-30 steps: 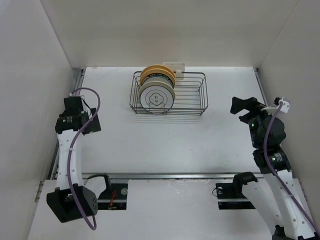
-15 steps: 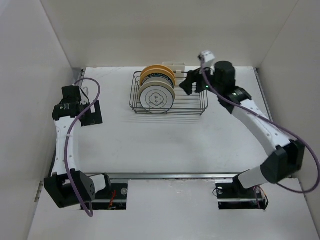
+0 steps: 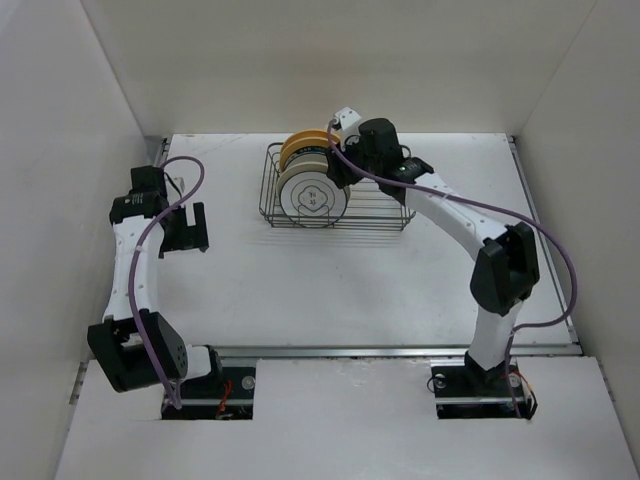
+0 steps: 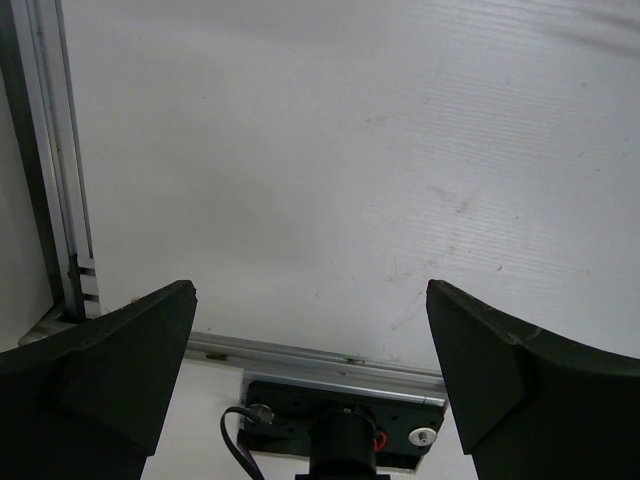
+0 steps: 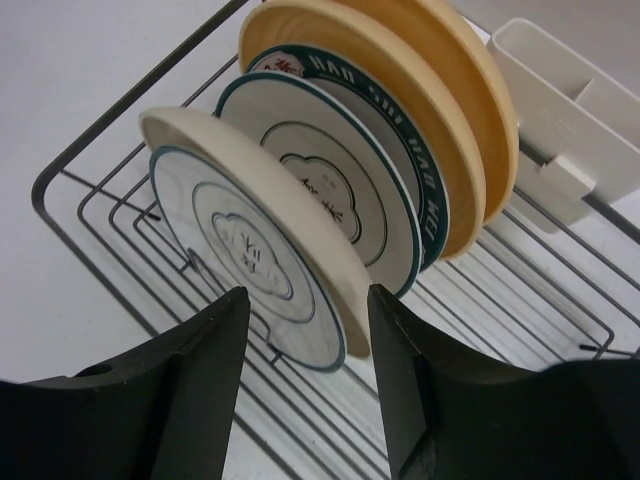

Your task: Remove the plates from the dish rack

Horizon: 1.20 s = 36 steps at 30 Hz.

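Several plates [image 3: 313, 180] stand on edge in the left end of the dark wire rack [image 3: 382, 190] at the bench's [image 3: 300, 280] far side. The ringed white plate [image 5: 240, 260] is in front, then the cream plate [image 5: 335, 290], the teal-rimmed plate [image 5: 320, 185] and the two yellow-orange plates [image 5: 440, 110].

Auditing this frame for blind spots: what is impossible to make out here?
Right gripper: fingers too small and dark to separate in the top view.
Yellow-orange round plates: faces covered by nearer plates, both views.
Dark wire dish rack: right wrist view's edge cuts off one end.
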Each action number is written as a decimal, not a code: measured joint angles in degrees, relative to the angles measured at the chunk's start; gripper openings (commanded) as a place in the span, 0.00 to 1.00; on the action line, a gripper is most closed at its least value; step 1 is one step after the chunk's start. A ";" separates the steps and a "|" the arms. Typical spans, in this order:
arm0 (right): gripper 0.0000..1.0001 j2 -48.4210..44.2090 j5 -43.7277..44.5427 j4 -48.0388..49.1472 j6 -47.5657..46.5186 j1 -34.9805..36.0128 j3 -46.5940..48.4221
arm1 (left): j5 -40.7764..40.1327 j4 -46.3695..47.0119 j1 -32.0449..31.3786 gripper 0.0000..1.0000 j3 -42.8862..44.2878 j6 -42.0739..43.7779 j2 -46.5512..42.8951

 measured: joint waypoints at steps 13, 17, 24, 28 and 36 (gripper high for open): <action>0.64 6.91 0.37 -1.79 -1.11 -0.04 4.92 | -1.27 -0.11 0.00 1.00 1.46 -0.02 3.85; 0.65 7.56 0.24 -1.84 -1.31 -0.04 5.88 | -1.51 -0.11 0.00 1.00 1.46 -0.02 3.85; 0.92 8.85 0.98 -3.45 -1.14 -0.07 6.97 | -2.36 -0.13 0.00 1.00 1.46 -0.02 3.85; 0.94 6.40 1.18 -3.82 -1.14 -0.07 5.92 | -2.38 -0.11 0.00 1.00 1.46 -0.02 3.85; 0.69 -3.13 -2.27 -3.74 -1.42 -0.07 2.95 | -3.06 -0.11 0.00 1.00 1.46 -0.02 4.13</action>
